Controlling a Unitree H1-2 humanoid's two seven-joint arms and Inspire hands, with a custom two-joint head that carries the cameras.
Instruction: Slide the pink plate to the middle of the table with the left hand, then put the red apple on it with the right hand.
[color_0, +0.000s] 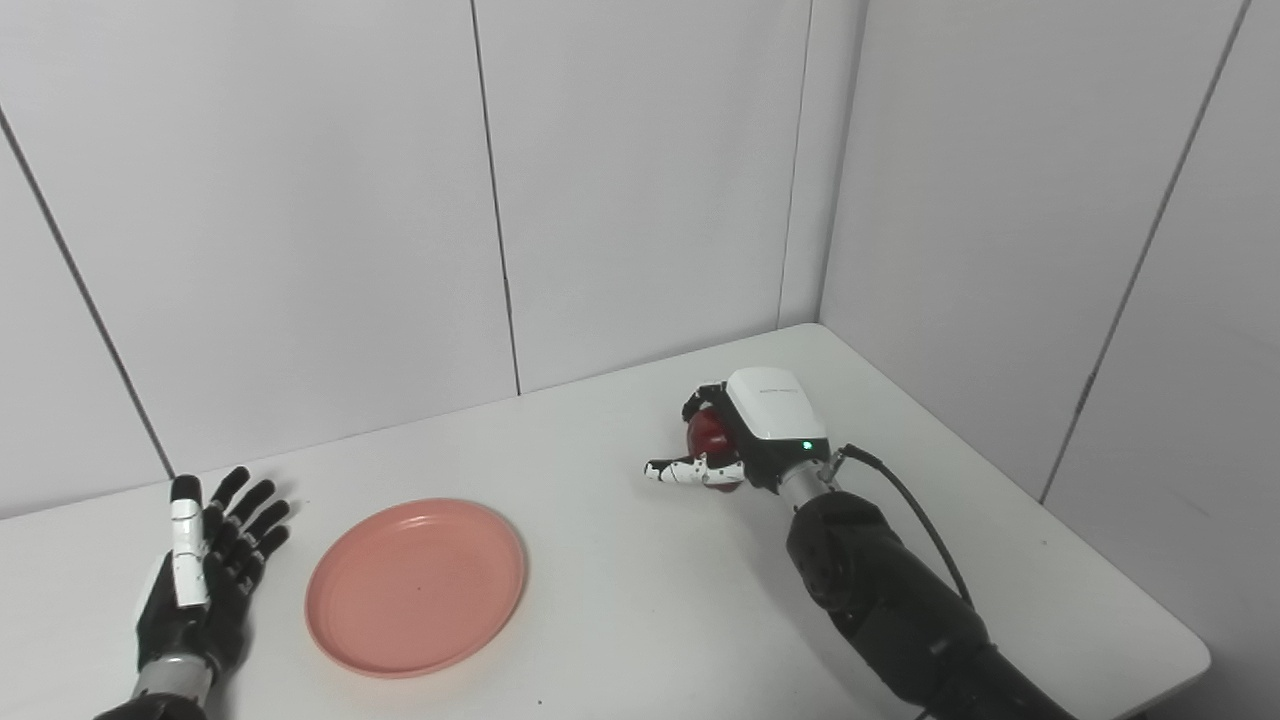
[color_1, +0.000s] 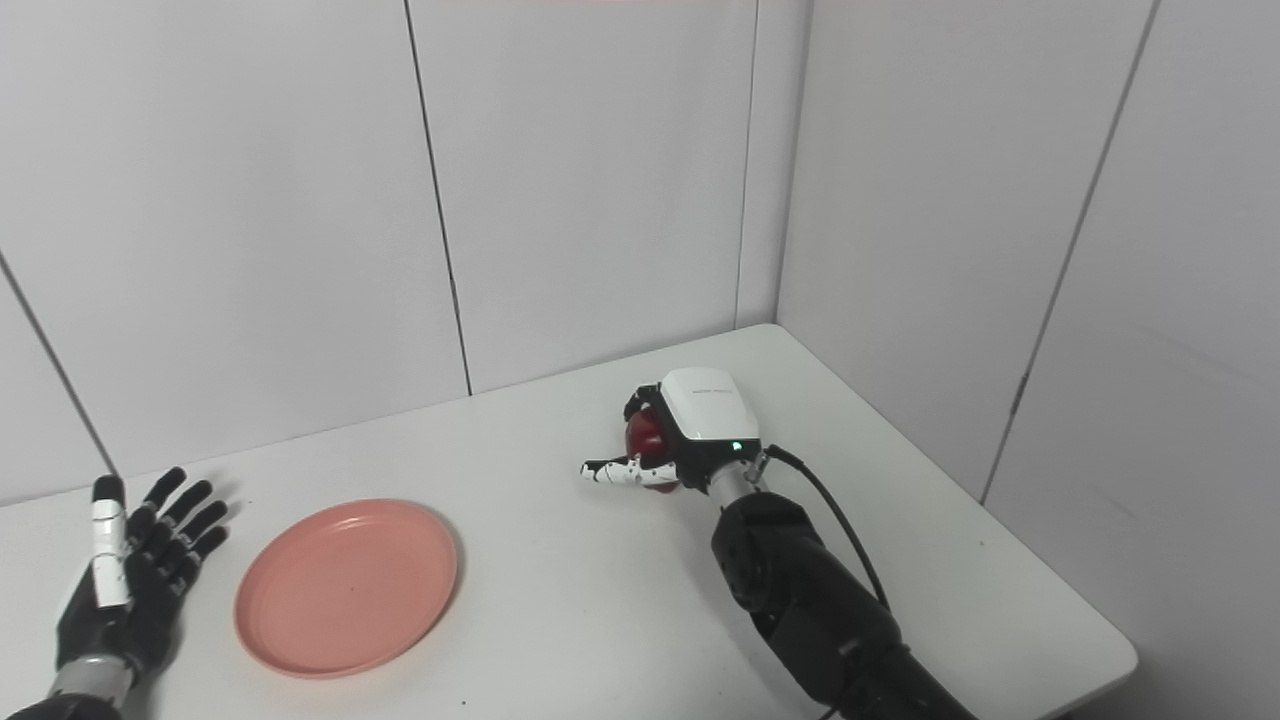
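A white table (color_0: 640, 590) with a rounded corner at the right stands pushed into the corner of pale grey panelled walls (color_0: 650, 170) (thin dark seams, seemingly joints, divide the panels).

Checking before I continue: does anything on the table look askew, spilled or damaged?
Nothing stands out. The round pink plate lies flat and empty, the right hand is wrapped around the red apple, the left hand rests open.

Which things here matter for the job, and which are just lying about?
Job:
pink plate, empty
red apple, inside the right robot hand
left robot hand, open beside the plate

Lying about:
nothing; only the table and wall panels
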